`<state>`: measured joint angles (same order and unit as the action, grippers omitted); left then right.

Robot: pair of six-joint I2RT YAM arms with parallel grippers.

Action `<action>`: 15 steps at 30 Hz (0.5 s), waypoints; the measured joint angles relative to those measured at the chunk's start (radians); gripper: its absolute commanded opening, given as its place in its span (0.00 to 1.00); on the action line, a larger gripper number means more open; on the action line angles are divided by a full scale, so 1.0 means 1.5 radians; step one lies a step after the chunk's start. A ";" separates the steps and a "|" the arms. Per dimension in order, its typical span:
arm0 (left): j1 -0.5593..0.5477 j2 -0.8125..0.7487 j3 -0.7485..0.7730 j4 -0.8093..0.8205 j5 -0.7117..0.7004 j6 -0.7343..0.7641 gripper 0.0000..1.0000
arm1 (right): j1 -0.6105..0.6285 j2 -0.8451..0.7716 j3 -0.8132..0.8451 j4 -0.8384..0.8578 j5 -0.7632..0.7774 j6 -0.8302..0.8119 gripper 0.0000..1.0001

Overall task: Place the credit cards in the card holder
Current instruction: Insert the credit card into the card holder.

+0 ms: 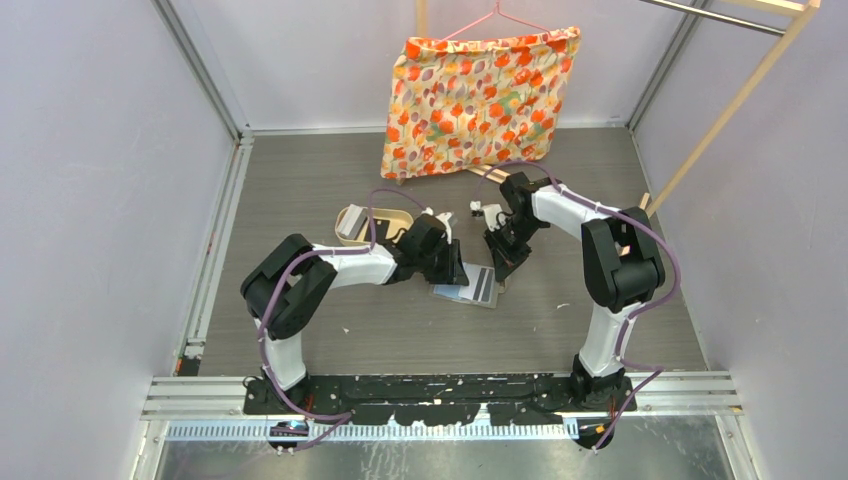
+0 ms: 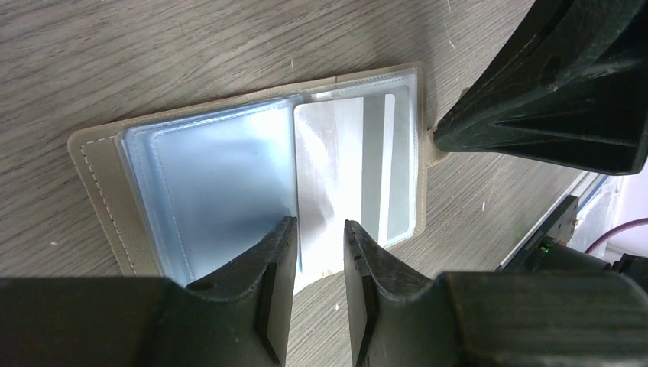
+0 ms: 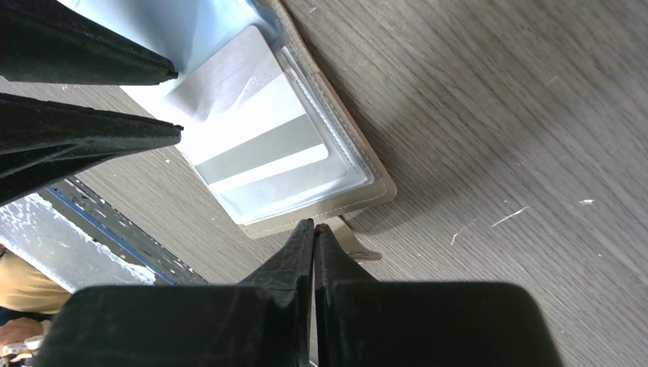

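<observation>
The card holder (image 1: 470, 293) lies open on the table, its clear pockets up; it also shows in the left wrist view (image 2: 95, 176) and the right wrist view (image 3: 378, 191). A white credit card with a grey stripe (image 2: 336, 168) sits partly in its right pocket, its near end sticking out; the right wrist view shows it too (image 3: 252, 130). My left gripper (image 2: 319, 229) is open, its fingers straddling that near end. My right gripper (image 3: 313, 224) is shut, its tips pressed at the holder's edge beside the strap tab (image 3: 359, 245). In the top view the left gripper (image 1: 458, 270) and right gripper (image 1: 503, 268) flank the holder.
A tan oval tray (image 1: 385, 212) stands behind the left arm, with a pale card (image 1: 350, 225) in it. A floral cloth (image 1: 480, 95) hangs on a hanger at the back. A wooden rack (image 1: 720, 110) leans at the right. Walls close in both sides.
</observation>
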<state>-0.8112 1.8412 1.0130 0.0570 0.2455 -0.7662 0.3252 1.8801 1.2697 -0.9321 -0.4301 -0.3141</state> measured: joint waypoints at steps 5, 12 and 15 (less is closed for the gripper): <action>-0.001 0.000 0.002 -0.004 0.000 0.006 0.29 | 0.000 0.001 0.000 -0.008 0.001 -0.002 0.05; -0.008 0.010 0.004 0.005 0.018 -0.001 0.27 | 0.002 0.009 0.000 -0.009 0.001 -0.002 0.06; -0.015 0.022 0.012 0.014 0.031 -0.010 0.27 | 0.006 0.013 0.000 -0.010 0.001 -0.002 0.06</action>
<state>-0.8337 1.8736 1.0317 0.0776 0.2924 -0.7807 0.3340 1.8999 1.2697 -0.9474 -0.4290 -0.3168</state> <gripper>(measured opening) 0.271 0.060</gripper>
